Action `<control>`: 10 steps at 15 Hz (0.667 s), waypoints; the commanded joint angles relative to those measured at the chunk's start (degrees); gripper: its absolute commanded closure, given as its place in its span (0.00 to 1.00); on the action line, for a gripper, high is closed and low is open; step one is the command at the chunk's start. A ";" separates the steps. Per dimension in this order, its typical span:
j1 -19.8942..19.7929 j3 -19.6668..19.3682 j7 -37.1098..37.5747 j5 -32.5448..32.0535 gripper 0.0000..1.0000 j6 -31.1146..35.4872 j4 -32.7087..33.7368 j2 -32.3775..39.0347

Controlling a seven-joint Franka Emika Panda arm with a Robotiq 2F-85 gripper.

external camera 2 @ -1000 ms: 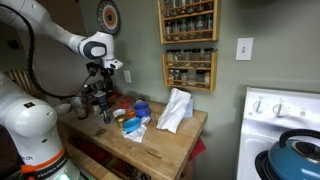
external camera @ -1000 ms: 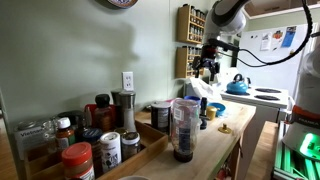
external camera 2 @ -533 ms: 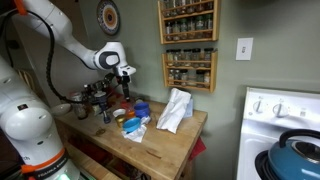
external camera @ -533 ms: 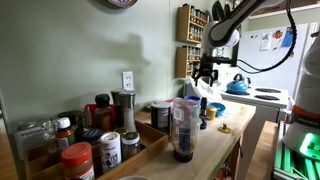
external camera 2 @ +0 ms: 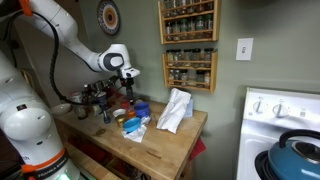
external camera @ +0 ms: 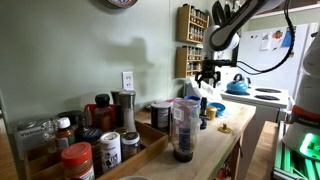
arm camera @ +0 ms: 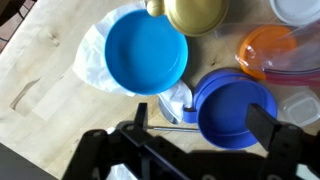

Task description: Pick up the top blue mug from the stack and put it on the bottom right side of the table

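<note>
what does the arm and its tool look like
The arm is white, built of rounded segments with dark bands at the joints. The tool is black and blocky, with two dark fingers. A black cable loops along the arm.

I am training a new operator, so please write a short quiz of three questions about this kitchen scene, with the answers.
1. True or false: the gripper is open, and the blue mug lies free of it.
2. In an exterior view, the gripper hangs over: A) the wooden table; B) a sink; C) the floor.
3. Which blue thing stands on the stove?
Key: 1 true; 2 A; 3 the kettle.
</note>
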 commanded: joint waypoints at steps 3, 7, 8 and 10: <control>-1.41 2.01 6.10 -21.50 0.00 -0.44 0.64 -0.86; 5.81 -2.51 -14.25 -0.37 0.00 -3.21 4.13 2.88; 5.90 -3.02 -16.99 2.40 0.00 -5.23 5.69 4.68; 5.08 -1.86 -14.50 0.28 0.00 -3.90 3.67 2.08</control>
